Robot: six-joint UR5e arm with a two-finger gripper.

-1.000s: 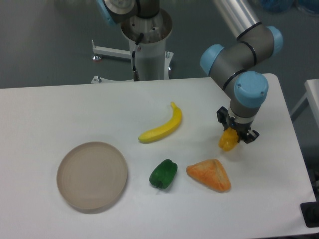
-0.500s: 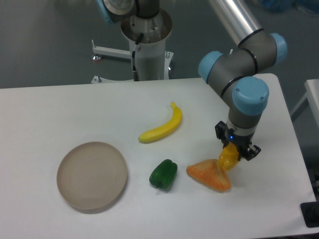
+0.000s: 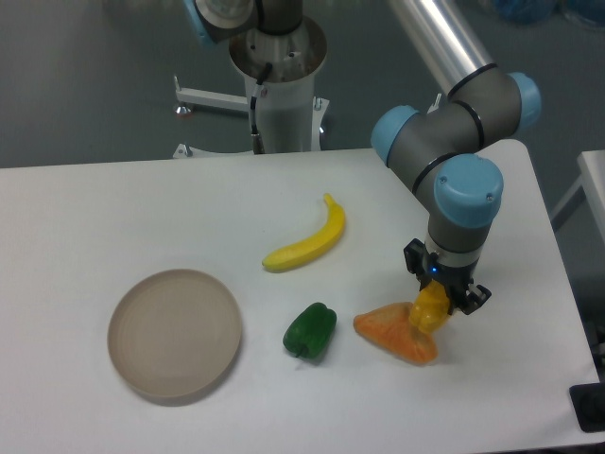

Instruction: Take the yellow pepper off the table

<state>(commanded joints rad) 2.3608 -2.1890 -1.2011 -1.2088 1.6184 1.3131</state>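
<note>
Nearest on the desk (image 3: 85,203) lie the plate (image 3: 174,334), the green pepper (image 3: 310,331) and the orange wedge (image 3: 395,333). Right above the wedge's right end the tool (image 3: 439,305) is closed on the yellow pepper (image 3: 430,309), and it seems lifted off the desk, though its bottom overlaps the wedge in this view and I cannot tell if they touch. Farther back lies the banana (image 3: 308,242); I judge the grip takes only the pepper's upper part, so the smooth plastic can slip out, or the pepper can push the wedge if it is carried low.
</note>
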